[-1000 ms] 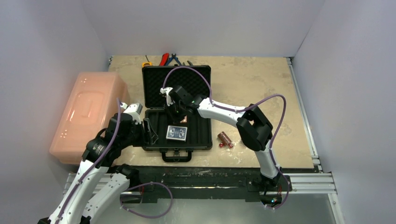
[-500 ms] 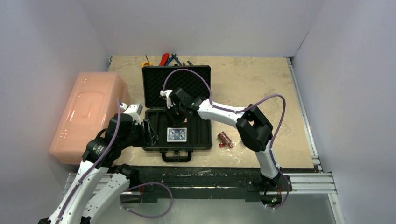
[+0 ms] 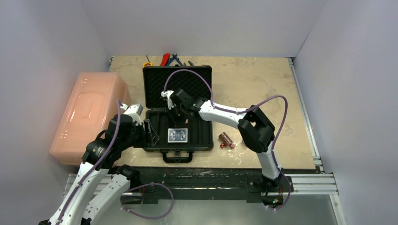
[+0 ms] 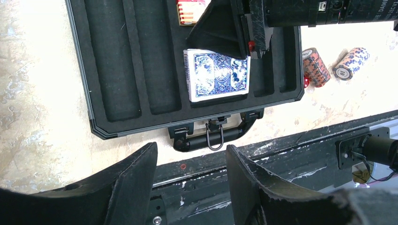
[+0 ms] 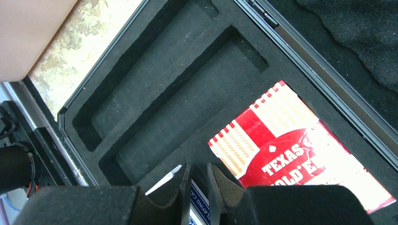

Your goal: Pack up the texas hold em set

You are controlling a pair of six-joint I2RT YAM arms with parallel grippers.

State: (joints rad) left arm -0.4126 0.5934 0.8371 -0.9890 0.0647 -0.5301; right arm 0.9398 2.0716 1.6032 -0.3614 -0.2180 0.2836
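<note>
The black case (image 3: 202,131) lies open with its lid (image 3: 155,89) standing at the far side and its handle (image 3: 177,156) toward me. A blue card deck (image 3: 178,135) lies in the foam base (image 4: 117,70). A red deck (image 5: 291,140) lies just beyond it and also shows in the left wrist view (image 4: 190,11). My right gripper (image 5: 198,187) hangs over the case (image 5: 187,93) between the two decks, jaws nearly together and empty. My left gripper (image 4: 190,187) is open and empty at the case's front left. Two chip rolls (image 4: 315,65) (image 4: 349,63) and red dice (image 3: 221,146) lie on the table right of the case.
A large pink translucent bin (image 3: 87,112) stands left of the case, close to my left arm. Pliers (image 3: 165,59) and a yellow tape measure (image 3: 147,64) lie behind the lid. The black rail (image 4: 291,150) runs along the table's near edge.
My right gripper has barely moved. The blue deck now lies squarer in its slot. The left arm has not moved.
</note>
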